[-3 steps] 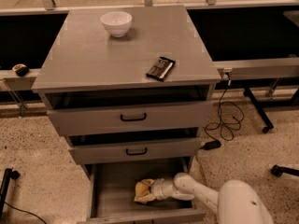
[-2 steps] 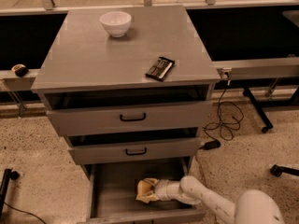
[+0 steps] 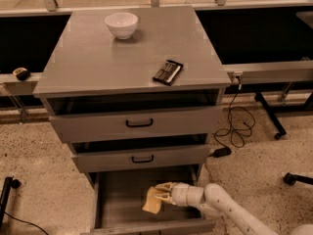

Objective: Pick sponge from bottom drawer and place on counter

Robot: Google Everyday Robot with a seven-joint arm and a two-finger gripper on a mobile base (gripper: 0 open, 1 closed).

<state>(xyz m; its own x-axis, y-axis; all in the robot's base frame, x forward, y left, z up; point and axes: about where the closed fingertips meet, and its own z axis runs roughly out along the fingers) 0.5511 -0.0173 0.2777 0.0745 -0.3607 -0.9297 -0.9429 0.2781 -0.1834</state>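
The bottom drawer is pulled open below the two upper drawers. The pale yellow-tan sponge is inside it, tilted, with its upper edge held between the fingers of my gripper. My white arm reaches into the drawer from the lower right. The gripper is shut on the sponge. The counter is the grey top of the cabinet, well above the gripper.
A white bowl stands at the back of the counter and a black flat packet lies near its front right. A black cable and plug lie on the floor to the right. A chair base is at far right.
The sponge has lifted off the drawer floor and tilted up in the gripper. The arm has shifted slightly and the view of the cabinet is unchanged.
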